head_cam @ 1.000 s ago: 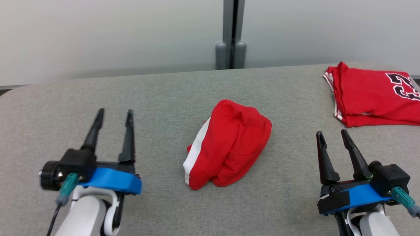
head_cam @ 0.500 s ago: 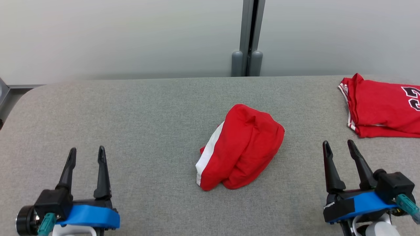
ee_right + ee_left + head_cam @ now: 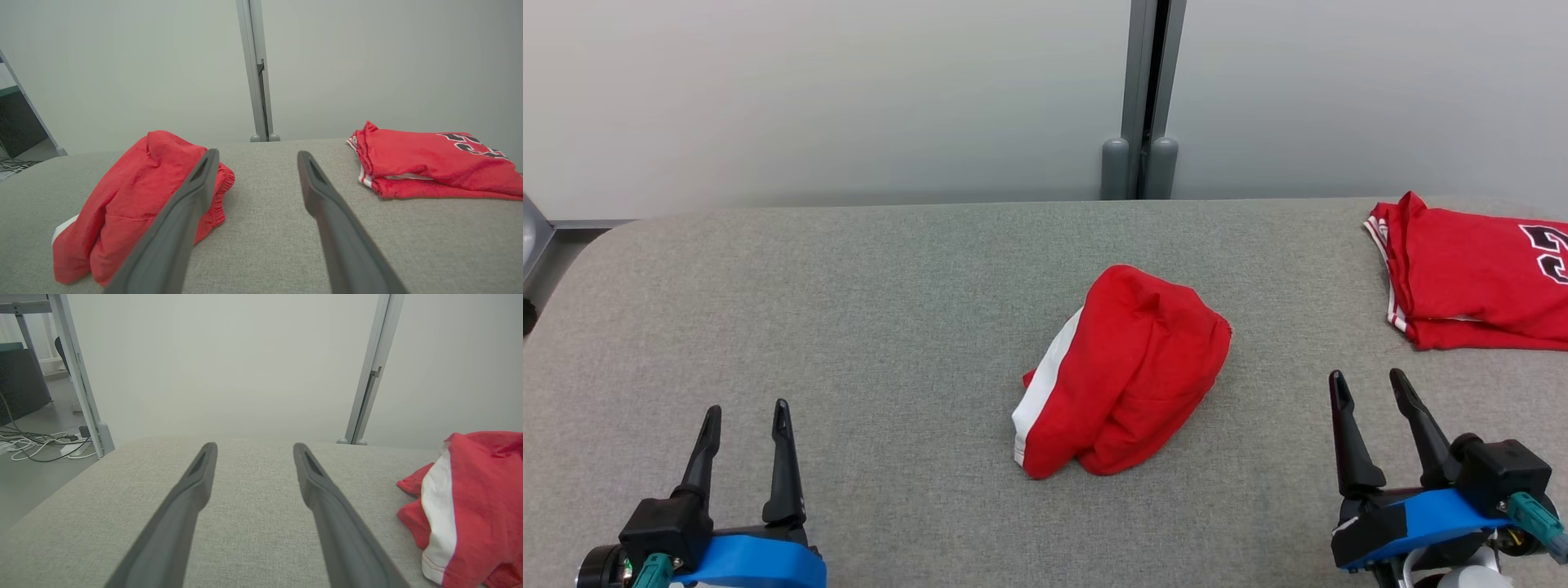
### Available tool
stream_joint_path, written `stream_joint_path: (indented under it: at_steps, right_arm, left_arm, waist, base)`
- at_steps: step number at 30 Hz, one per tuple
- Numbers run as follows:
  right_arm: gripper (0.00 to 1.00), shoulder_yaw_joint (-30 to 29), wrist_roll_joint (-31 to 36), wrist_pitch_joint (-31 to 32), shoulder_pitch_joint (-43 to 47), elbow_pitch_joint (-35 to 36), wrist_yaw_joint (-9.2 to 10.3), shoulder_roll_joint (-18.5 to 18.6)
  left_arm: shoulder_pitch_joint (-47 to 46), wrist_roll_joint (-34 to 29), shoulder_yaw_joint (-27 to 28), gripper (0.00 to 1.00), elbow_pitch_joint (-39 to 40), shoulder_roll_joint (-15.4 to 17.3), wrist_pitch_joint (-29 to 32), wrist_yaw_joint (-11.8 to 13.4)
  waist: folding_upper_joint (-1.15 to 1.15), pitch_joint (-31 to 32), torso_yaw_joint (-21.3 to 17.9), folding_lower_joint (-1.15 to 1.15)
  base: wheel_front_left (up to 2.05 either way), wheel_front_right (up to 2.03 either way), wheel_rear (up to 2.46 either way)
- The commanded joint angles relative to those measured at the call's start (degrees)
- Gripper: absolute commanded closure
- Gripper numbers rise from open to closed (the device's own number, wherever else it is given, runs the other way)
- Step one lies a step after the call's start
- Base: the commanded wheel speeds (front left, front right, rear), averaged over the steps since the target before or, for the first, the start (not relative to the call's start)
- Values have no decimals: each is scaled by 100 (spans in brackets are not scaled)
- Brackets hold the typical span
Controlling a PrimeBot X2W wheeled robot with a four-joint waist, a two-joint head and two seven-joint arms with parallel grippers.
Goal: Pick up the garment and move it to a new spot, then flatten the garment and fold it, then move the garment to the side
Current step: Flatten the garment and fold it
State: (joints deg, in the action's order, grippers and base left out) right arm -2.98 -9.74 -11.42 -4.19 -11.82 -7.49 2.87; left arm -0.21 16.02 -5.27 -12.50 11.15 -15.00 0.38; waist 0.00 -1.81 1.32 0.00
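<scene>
The table [image 3: 849, 310] is covered in a grey, finely woven fabric and is rounded at its far left corner. A pale matte wall with a grey metal post [image 3: 1147, 82] is seen behind it. The jersey [image 3: 1470, 278] is found at the table's far right, folded flat into a rough rectangle of soft, lightly creased bright red cloth, its layers stacked one on another. Its long axis is laid left to right along the table's far edge, and its right end is cut off by the edge of the head view. The white-and-red striped trim is turned toward the table's middle, and a small peak of cloth is raised at the far left corner. Black block lettering outlined in white is shown on the top face near the right. A bundled red garment [image 3: 1135, 376] with a broad white band is heaped at mid-table, well apart from the jersey. The left gripper [image 3: 747, 408] and right gripper [image 3: 1366, 376] are held over the table's near side, their slim, dark, tapered fingers spread apart with nothing between them
</scene>
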Motion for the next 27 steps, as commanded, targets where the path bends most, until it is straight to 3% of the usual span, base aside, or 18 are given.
stream_joint_path:
  at_steps: [1,17,27]
  right_arm:
    - [0,-12,-7,17,63,-17,0,4]
    - [0,-6,-2,39,-49,-168,0,4]
    - [0,441,278,338,-1315,-444,0,432]
  left_arm:
    - [-1,-67,54,0,-3,-18,-24,-42]
    - [-3,-404,350,0,-9,-217,-25,-228]
    - [-189,-566,369,0,53,-352,-25,-339]
  waist:
    - [0,4,-4,0]
    - [0,-3,-40,0]
    - [0,-170,125,0]
  base:
    - [0,0,0]
    - [0,0,0]
    - [0,0,0]
